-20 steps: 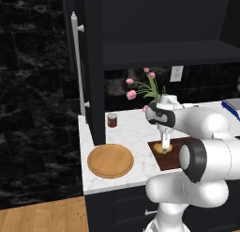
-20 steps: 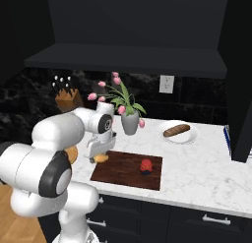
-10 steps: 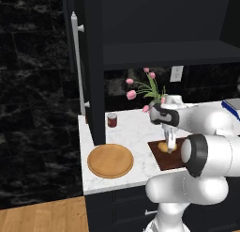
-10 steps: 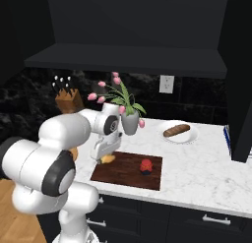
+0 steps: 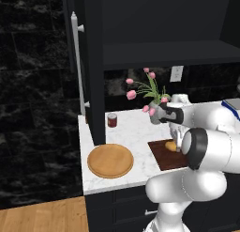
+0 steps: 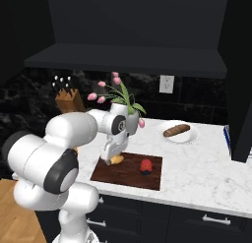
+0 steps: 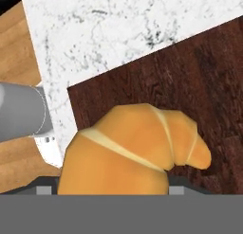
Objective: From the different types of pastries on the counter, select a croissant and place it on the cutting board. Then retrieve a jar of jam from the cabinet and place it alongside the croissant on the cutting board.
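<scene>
Hand view: the croissant sits directly under my claw, hovering just over the near corner of the cutting board. Over the last second I swung it in from the board's edge to above the wood. The claw stays half closed around the pastry. The jar of jam already rests mid-board, so release comes next, I judge.

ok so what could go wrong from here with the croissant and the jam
The croissant sits near the corner of the cutting board, so a careless release could roll it onto the counter. The jar of jam stands close by on the same board and may get knocked when the arm pulls away. The vase of tulips is right behind the gripper, so lifting back could clip it.
</scene>
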